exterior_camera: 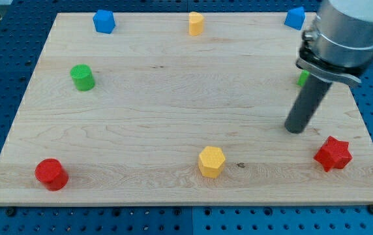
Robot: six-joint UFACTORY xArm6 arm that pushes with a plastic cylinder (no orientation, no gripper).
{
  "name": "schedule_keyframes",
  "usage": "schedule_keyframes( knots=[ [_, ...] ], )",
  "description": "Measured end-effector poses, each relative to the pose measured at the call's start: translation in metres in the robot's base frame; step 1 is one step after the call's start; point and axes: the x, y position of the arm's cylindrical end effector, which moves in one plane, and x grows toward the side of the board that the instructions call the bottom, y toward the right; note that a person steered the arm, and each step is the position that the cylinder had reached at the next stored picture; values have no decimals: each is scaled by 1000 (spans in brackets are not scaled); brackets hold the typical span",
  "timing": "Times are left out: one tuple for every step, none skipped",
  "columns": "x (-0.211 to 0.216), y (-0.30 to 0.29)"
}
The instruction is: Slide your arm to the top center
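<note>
My dark rod comes down from the arm at the view's upper right, and my tip (295, 128) rests on the wooden board (173, 111) at its right side. A red star block (332, 154) lies just below and right of the tip. A green block (302, 78) is mostly hidden behind the rod. At the view's top are a blue block (104, 21) at left, a yellow block (195, 23) at center and a blue block (295, 17) at right.
A green cylinder (82, 77) stands at the left. A red cylinder (50, 174) sits at the bottom left. A yellow hexagonal block (211, 161) sits at the bottom center. A blue perforated table surrounds the board.
</note>
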Motion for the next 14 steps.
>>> schedule_keyframes(
  knots=[
    [-19,-27],
    [-26,-46],
    [-26,-52],
    [-31,-83],
    [-54,-132],
    [-82,-165],
    [-125,-173],
    [-162,-194],
    [-198,-238],
    [-245,-245],
    [-296,-245],
    [-305,-238],
    [-305,-198],
    [-305,-180]
  ],
)
